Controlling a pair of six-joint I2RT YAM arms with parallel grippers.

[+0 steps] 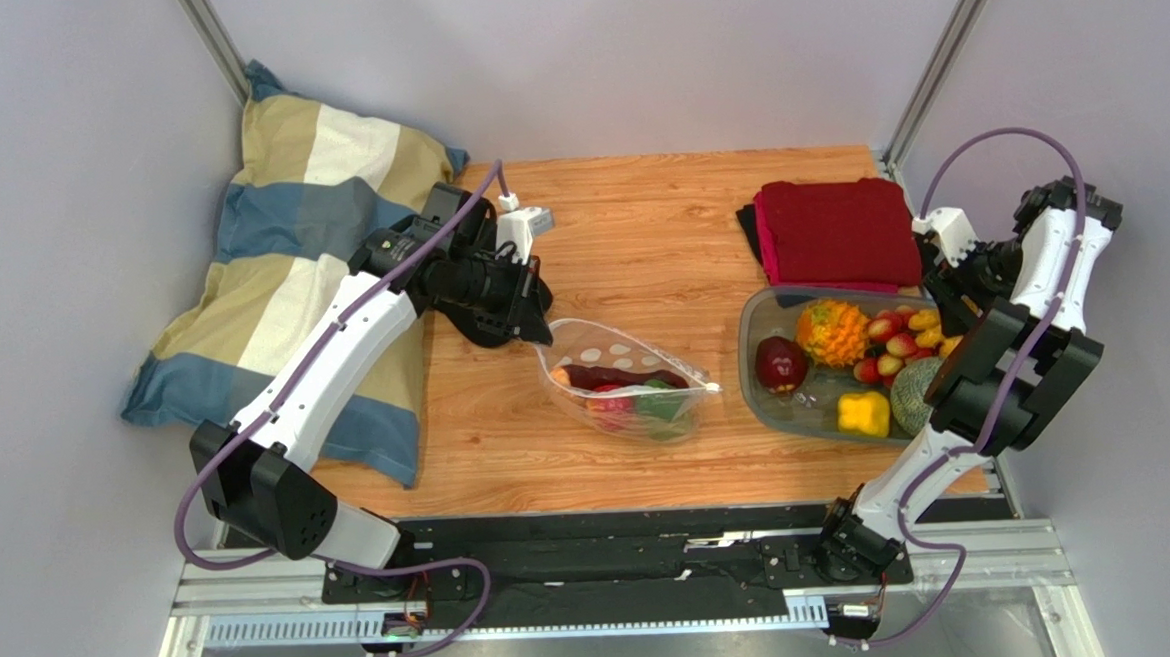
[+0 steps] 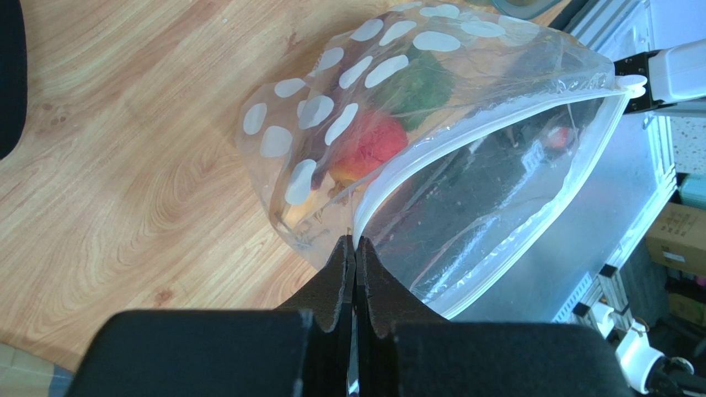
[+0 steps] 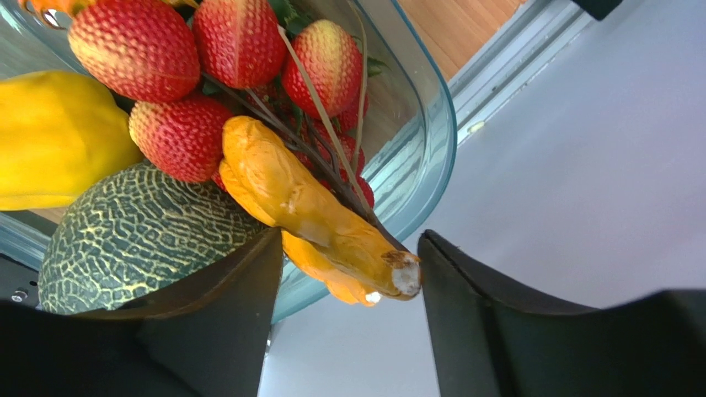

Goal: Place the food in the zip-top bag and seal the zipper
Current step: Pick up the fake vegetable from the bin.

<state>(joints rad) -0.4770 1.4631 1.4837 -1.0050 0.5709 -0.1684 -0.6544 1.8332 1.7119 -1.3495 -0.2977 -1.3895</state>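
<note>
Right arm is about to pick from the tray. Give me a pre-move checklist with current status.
1. Bag hold: ok; the left gripper is shut on the zipper of the zip-top bag.
2. Bag mouth open: ok; it gapes wide.
3. Room inside: ok, probably; a red piece and a green piece lie at the bottom.
4. Pick stance: ok; the right gripper is open, a finger on each side of the orange fruit.
5. Fruit free to lift: cannot tell; it lies across the stems of the red berries, against the melon.
</note>
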